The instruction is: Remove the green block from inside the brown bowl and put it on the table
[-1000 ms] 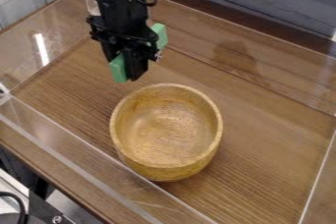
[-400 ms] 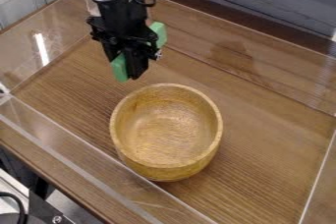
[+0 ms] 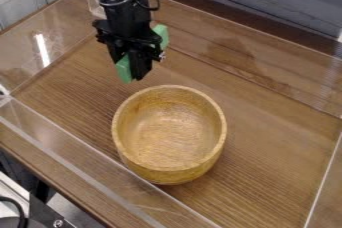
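Green block (image 3: 139, 55) is out of the brown bowl (image 3: 170, 133), which sits nearest the camera on the table (image 3: 267, 102) with its hollow showing only wood grain. Just behind the bowl's far-left rim, the black gripper (image 3: 135, 70) points down with its fingers clamped on the block, holding it upright and tilted, low over the tabletop. Clear acrylic walls (image 3: 40, 142) edge the table.

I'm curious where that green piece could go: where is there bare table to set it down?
Bare table lies right of the brown bowl and around the gripper holding the green block. The front strip, bowl to clear wall, is tight.
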{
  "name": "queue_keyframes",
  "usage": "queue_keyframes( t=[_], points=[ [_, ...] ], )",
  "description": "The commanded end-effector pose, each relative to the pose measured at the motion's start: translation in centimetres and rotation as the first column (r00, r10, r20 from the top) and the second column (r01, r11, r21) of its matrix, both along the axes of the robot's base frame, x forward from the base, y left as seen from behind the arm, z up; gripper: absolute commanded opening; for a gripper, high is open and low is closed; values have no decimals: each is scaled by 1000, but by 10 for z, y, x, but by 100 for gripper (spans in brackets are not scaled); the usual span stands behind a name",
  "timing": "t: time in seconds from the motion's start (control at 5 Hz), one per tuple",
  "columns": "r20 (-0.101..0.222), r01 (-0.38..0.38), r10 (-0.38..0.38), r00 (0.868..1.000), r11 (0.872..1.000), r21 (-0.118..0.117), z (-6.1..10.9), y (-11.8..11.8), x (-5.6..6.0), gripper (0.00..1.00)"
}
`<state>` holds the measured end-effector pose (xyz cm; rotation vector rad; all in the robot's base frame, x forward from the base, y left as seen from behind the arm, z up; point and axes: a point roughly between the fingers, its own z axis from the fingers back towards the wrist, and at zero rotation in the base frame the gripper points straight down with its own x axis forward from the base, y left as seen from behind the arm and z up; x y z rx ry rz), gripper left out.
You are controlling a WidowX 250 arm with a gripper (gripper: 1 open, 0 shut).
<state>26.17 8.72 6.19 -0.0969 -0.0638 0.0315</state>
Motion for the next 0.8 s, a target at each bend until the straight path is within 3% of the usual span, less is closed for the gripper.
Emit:
queue_keyframes(
  t=[0.0, 0.6],
  points=[
    [52, -20, 18, 998, 999, 27, 8, 14, 15, 0],
    [41, -44, 42, 998, 999, 32, -6, 29, 27, 0]
  ],
)
